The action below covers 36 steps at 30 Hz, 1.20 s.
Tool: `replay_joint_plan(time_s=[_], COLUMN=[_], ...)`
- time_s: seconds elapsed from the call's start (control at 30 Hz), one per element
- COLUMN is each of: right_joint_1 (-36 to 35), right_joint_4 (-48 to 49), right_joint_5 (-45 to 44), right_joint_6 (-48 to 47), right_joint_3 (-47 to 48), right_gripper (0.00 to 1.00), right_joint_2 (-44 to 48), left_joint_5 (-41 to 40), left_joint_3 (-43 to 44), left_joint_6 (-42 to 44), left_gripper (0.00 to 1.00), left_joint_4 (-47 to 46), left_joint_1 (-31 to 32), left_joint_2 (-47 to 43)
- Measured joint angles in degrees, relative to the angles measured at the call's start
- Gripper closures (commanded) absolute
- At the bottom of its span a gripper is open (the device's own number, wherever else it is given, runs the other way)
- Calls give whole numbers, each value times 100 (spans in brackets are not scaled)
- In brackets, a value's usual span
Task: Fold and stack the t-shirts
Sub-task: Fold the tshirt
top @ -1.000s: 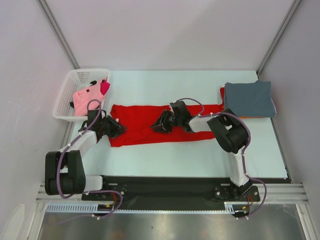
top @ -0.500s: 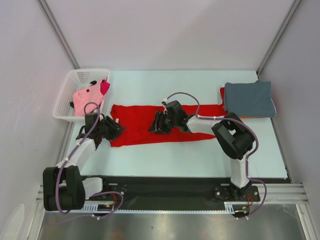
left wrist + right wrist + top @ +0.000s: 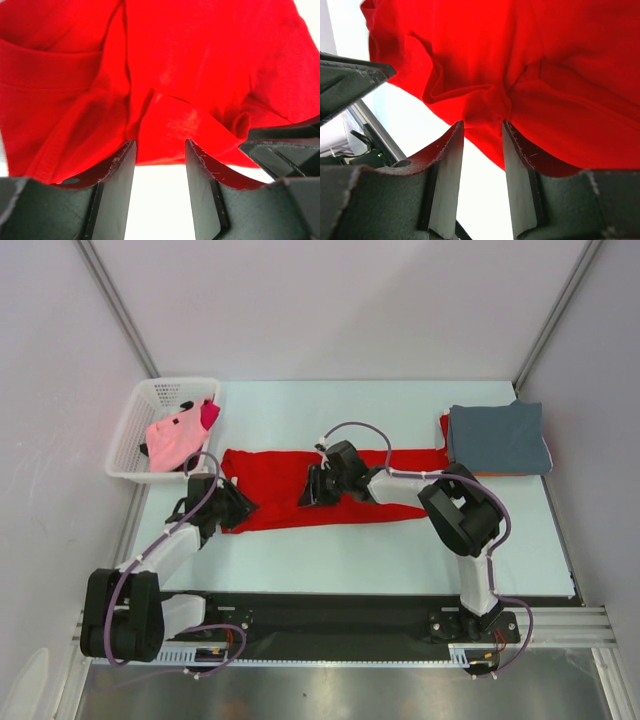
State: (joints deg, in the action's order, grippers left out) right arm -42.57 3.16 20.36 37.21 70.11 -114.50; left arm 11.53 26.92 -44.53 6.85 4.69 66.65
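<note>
Top external view: pale counter with a red t-shirt laid across its middle and both claws down on that shirt.
Left claw: nearest of the two, at the near left corner of the red t-shirt, just this side of the basket.
Left wrist view: the two fingers stand apart with bare counter showing between them. The shirt's hem lies just across their tips, so the claw is spread with nothing pinched.
Right claw: set on the middle of the red t-shirt, pointing left.
Right wrist view: its fingers stand apart too, and a puckered fold of red cloth comes in between the tips. I cannot tell whether that fold is clamped or only lying there.
Red t-shirt: flat on the counter as a long band running left to right, wrinkled around both claws, its right end meeting the stack.
Basket: white lattice at the far left corner, holding a pink t-shirt and a magenta one at its right side.
Stack: far right, a grey-blue t-shirt folded square on top, with slivers of red and orange cloth showing under its left and near edges.
</note>
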Motion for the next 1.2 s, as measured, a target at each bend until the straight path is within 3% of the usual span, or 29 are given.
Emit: replay_joint_plan(time_s=[0.33, 0.67, 0.8, 0.97, 1.07, 1.2], right_joint_1=[-48, -46, -44, 13, 76, 140], right_joint_4=[-144, -216, -254, -573, -837, -1099], right_joint_5=[2, 52, 155, 289, 415, 479], right_joint_6=[-83, -129, -120, -125, -127, -155], right_joint_3=[107, 203, 238, 372, 487, 535], right_gripper=[66, 99, 100, 100, 95, 90], right_joint_2=[-251, -321, -321, -321, -321, -321], left_joint_5=[-461, -549, -549, -636, -691, -719], left_joint_3=[-50, -101, -101, -105, -105, -105], left_joint_6=[7, -2, -35, -39, -39, -39], left_gripper=[53, 73, 86, 92, 100, 100], left_joint_4=[-37, -219, -304, -291, -269, -243], left_joint_1=[26, 223, 302, 308, 310, 313], left_joint_2=[66, 496, 601, 557, 448, 380])
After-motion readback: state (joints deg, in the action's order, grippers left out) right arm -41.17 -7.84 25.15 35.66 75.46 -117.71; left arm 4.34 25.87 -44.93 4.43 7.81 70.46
